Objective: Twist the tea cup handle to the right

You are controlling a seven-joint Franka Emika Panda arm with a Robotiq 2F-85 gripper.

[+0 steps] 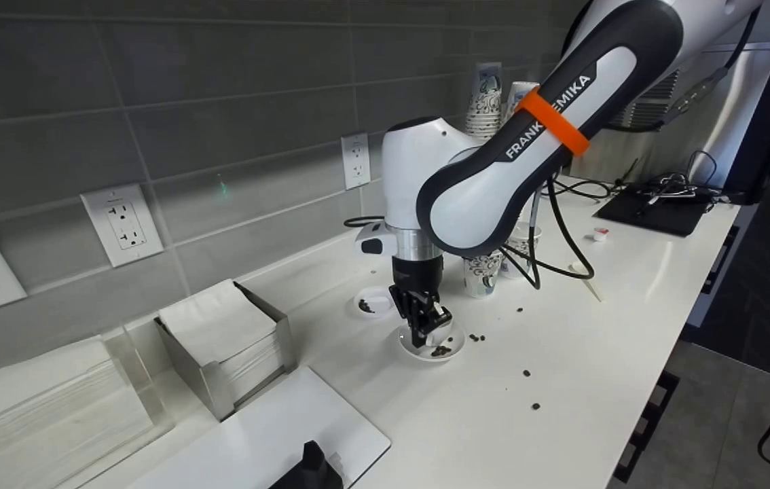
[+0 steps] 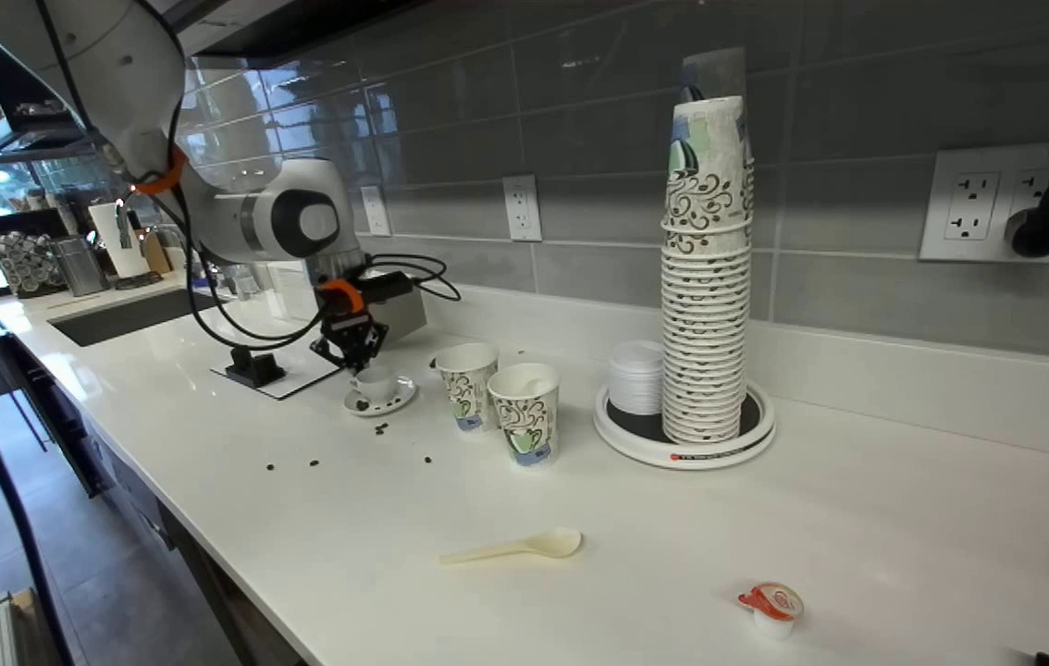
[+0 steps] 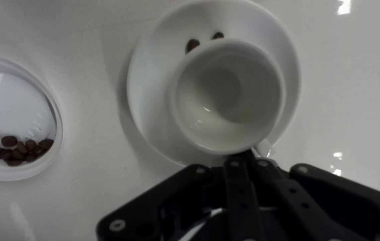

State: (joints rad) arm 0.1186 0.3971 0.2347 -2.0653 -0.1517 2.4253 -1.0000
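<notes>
Claw (image 3: 247, 158): fingers together, nothing visible between. Tea cup (image 3: 228, 97): upright on saucer (image 3: 150, 102), just beyond the fingertips; handle (image 3: 263, 148) just beside them, contact unconfirmed. Presumably light, rigid, slick, chippable; engage handle gently.
</notes>
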